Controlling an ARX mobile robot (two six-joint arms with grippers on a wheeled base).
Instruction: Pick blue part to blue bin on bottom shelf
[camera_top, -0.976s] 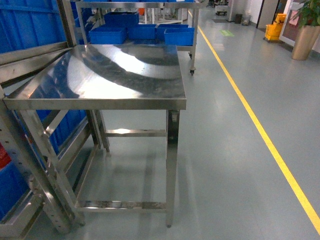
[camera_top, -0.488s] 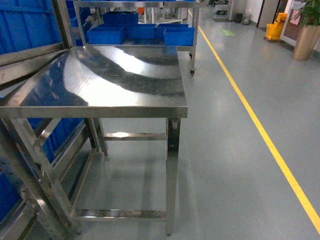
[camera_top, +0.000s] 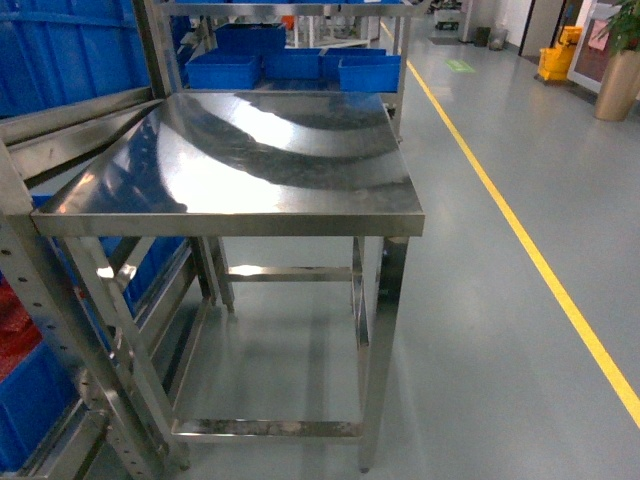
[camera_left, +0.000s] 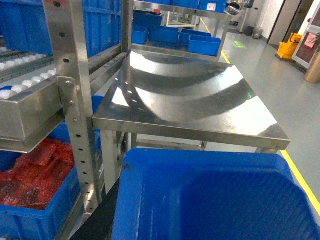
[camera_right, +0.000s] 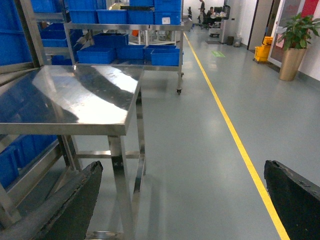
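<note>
Blue part visible in left gripper; the rack (camera_left: 70, 85) with roller rail lies left of the steel bench (camera_top: 260, 150), nearer the left arm; right end effector (camera_right: 185, 195) splayed wide, left mostly unseen.

A: Could you see either gripper whole?

B: No. In the right wrist view only two dark fingers (camera_right: 65, 205) showed, both cut by the bottom edge, but the tips were in sight. Only a dark finger of the left gripper appeared; the blue part (camera_left: 210, 200) filled the lower part of the left wrist view and ran off the bottom and right edges.

A: And the rack?

B: Its upright (camera_top: 60, 330) was cropped at the left and bottom of the head view. The bin of red parts (camera_left: 35, 170) was cut by the left edge, partly behind the post.

A: The far blue bins (camera_top: 290, 65)?

B: Too small to tell their contents.
</note>
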